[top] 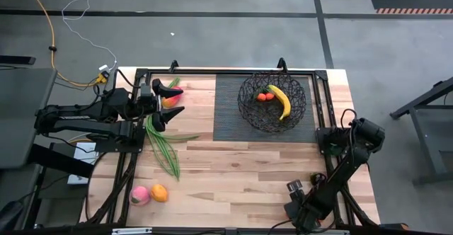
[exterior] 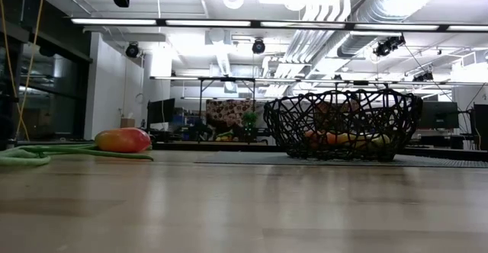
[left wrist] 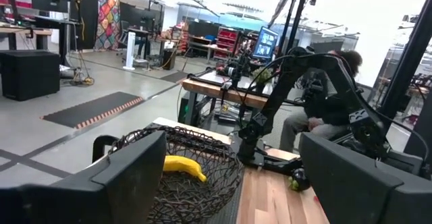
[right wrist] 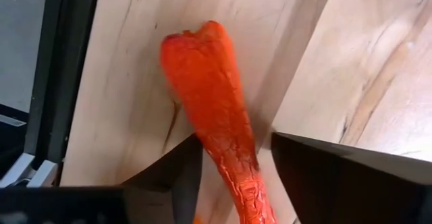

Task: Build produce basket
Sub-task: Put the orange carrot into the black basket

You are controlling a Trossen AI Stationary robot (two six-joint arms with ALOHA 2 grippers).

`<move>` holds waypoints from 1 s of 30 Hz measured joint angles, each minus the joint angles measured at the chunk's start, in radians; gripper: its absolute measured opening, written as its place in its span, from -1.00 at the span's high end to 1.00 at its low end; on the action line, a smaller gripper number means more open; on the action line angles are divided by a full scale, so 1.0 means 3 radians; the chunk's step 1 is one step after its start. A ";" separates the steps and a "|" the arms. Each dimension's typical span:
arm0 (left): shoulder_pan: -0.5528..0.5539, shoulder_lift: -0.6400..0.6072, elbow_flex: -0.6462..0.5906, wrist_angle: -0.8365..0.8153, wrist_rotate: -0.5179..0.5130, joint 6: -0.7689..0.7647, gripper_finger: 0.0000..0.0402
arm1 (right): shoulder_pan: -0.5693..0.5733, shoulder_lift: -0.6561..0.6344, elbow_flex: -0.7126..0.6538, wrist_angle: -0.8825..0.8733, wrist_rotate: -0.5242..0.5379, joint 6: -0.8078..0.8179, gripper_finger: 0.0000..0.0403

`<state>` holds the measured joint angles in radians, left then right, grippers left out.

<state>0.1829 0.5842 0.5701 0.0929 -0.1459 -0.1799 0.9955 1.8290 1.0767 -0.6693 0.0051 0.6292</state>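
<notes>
- High view: basket [top: 272,102] near the table's [top: 233,178] far edge holds a banana [top: 281,100]; left gripper [top: 164,100], jaws spread and empty, over the mango [top: 172,97].
- Right wrist view only: right gripper [right wrist: 233,166] fingers flank a red chili [right wrist: 214,109], contact unclear.

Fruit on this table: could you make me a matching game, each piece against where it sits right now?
Things:
1. banana
2. red chili
3. mango
4. pink peach

Places:
A. on the wood, straddled by the open right pincer
B. inside the wire basket
C. beside the orange fruit, away from the rest
D. on the table under the raised left pincer

Pairs: 1-B, 2-A, 3-D, 4-C
</notes>
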 joint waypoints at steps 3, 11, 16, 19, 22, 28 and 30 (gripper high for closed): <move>0.0000 0.0000 0.0000 0.0001 0.0000 0.0000 -0.62 | -0.0004 0.0001 0.0000 0.0002 0.0004 0.0000 0.36; 0.0000 0.0000 0.0000 0.0003 0.0000 0.0000 -0.62 | -0.0026 -0.0020 -0.0002 0.0003 -0.0021 0.0000 0.68; 0.0000 0.0000 0.0000 0.0005 0.0000 -0.0001 -0.62 | -0.0165 -0.0216 -0.0009 -0.0215 -0.0037 -0.0255 0.76; 0.0000 0.0000 0.0000 0.0006 0.0000 -0.0001 -0.62 | -0.0369 -0.0422 -0.0009 -0.0340 0.0131 -0.0489 0.76; 0.0000 0.0000 0.0000 0.0008 0.0001 -0.0001 -0.62 | -0.0653 -0.0677 -0.0009 -0.0351 0.0257 -0.0685 0.76; 0.0000 0.0000 0.0000 0.0054 0.0013 -0.0001 -0.62 | -0.1382 -0.1253 -0.0360 0.0497 0.0313 -0.0817 0.76; 0.0000 0.0000 0.0000 0.0052 0.0013 -0.0001 -0.62 | -0.1611 -0.1426 -0.0598 0.1042 0.0315 -0.0819 0.76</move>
<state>0.1829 0.5842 0.5701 0.1085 -0.1421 -0.1802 0.5122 1.4013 0.8974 -0.3568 0.0998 0.3836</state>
